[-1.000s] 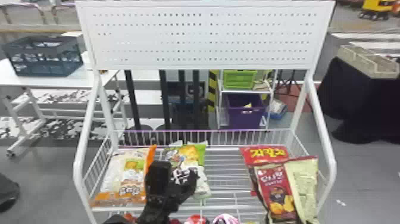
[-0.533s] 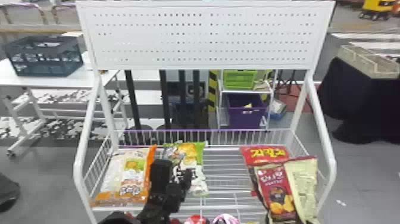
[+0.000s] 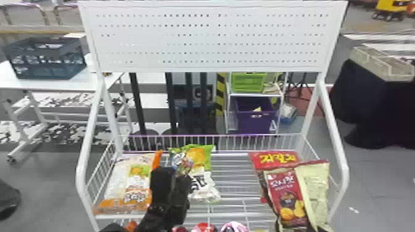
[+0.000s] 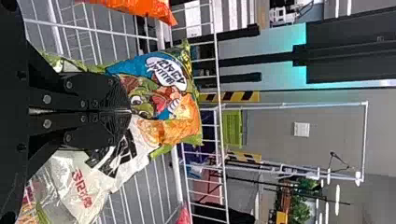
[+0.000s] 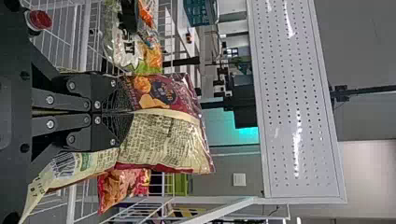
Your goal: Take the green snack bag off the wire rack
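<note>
"Where's the green snack bag (image 3: 202, 157)?"

"Up in the basket of the white wire rack (image 3: 83, 160), left of the middle, its green top close by the back fence. An orange-and-white bag (image 3: 123, 179) lies to its left."

"And the robot has hold of it?"

"Looks that way. The left gripper (image 3: 174, 174) is in over the bag's left side. From its wrist, the jaws of that left gripper (image 4: 130, 111) are drawn together, with the bag pinched and creased at the tips. I can't tell whether the bag touches the wires underneath."

"What about the other arm?"

"The right gripper (image 5: 130, 112) has its jaws closed as well, on a maroon-and-cream bag (image 3: 287, 194) at the right end of the rack. A bright red bag (image 3: 274, 159) sits just behind that one."

"Bare wires in between?"

"Yes, a stretch between the green one and those two. Above it all there's the white board full of holes (image 3: 216, 37)."

"And behind?"

"A purple bin (image 3: 256, 120) under a lime-green crate (image 3: 248, 81), and over to the left a dark crate (image 3: 46, 64) on a white table (image 3: 18, 83)."
</note>
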